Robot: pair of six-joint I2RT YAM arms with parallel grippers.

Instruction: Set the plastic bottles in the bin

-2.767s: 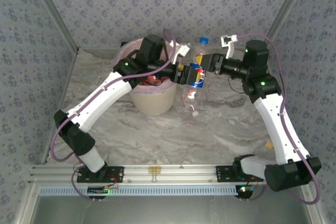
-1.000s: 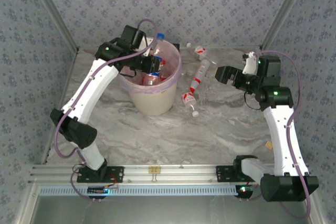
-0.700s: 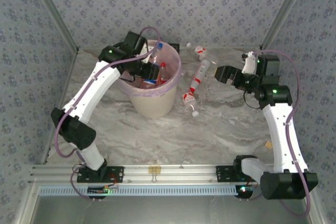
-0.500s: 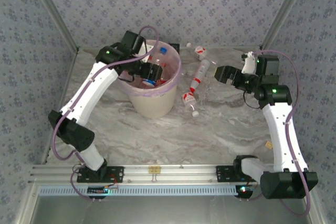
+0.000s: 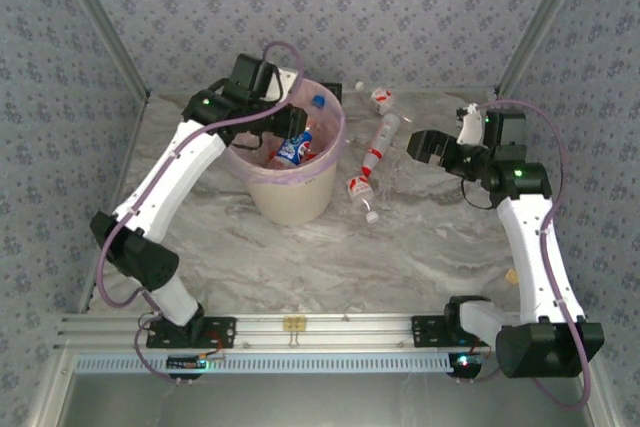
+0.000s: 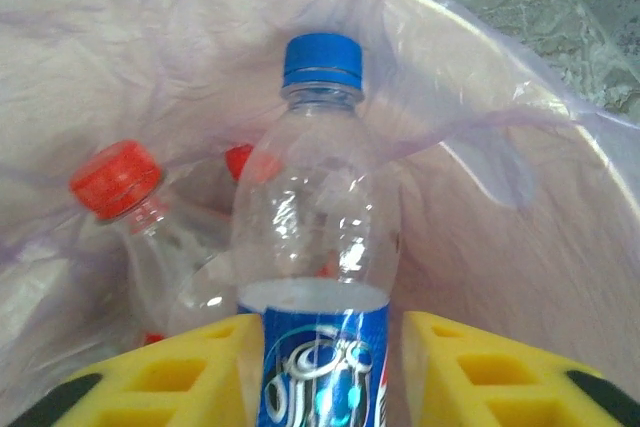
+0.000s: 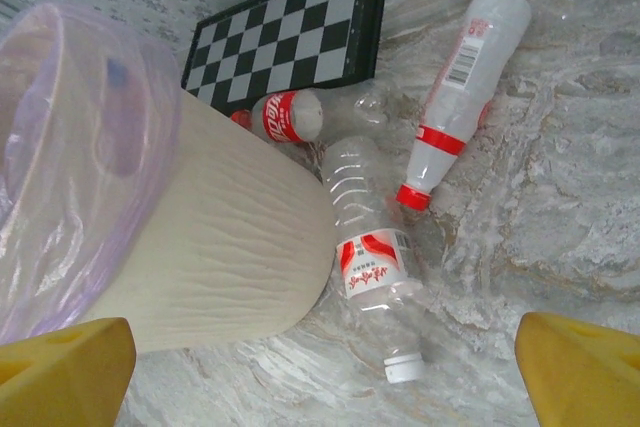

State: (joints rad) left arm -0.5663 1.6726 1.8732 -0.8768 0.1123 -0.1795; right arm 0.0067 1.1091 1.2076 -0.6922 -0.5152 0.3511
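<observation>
Marbled table [image 5: 420, 247] carries the bin [image 5: 292, 202] near its far edge. Left gripper [image 6: 325, 367], jaws parted, straddles a blue-capped bottle [image 6: 320, 177] inside the bin. Right gripper [image 7: 325, 362] gapes empty. Risk: an upward retraction could snag the liner [image 6: 480, 117] and tip the bin.

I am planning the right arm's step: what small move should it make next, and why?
Probably lower the right gripper toward the white-capped bottle lying beside the bin. It is wide open and holds nothing, and this bottle lies on the table ahead of it, toward the bin.
</observation>
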